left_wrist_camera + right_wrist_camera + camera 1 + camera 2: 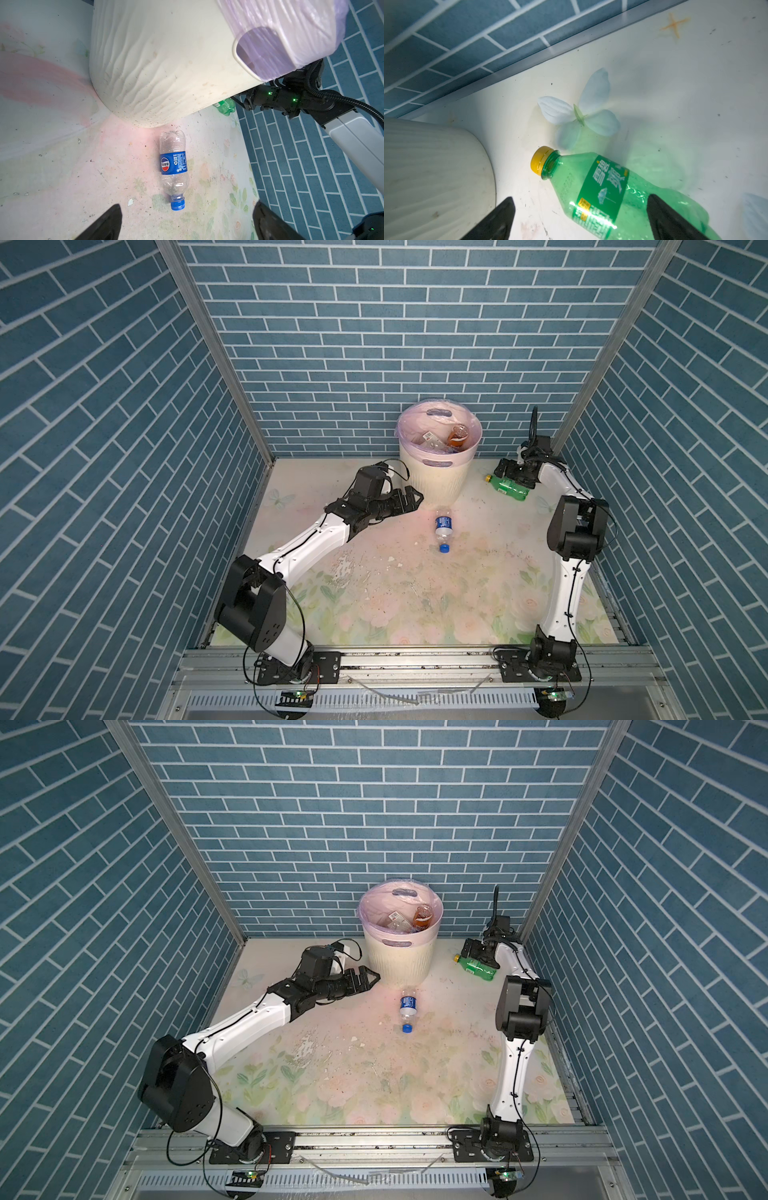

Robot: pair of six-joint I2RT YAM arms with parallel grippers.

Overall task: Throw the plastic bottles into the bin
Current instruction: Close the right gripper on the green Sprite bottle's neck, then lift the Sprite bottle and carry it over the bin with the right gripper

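Observation:
The cream ribbed bin with a pink liner stands at the back middle. Inside it lie a brown bottle and clear ones. On the floor in front of the bin lies a clear plastic bottle with a blue label and cap. My left gripper hovers open to its left, empty. A green bottle with a yellow cap lies to the right of the bin. My right gripper is open above it.
Blue brick-pattern walls close in the floor on three sides, and the back-right corner is close to the right gripper. The bin wall lies just beside the green bottle's cap. A metal rail runs along the front edge.

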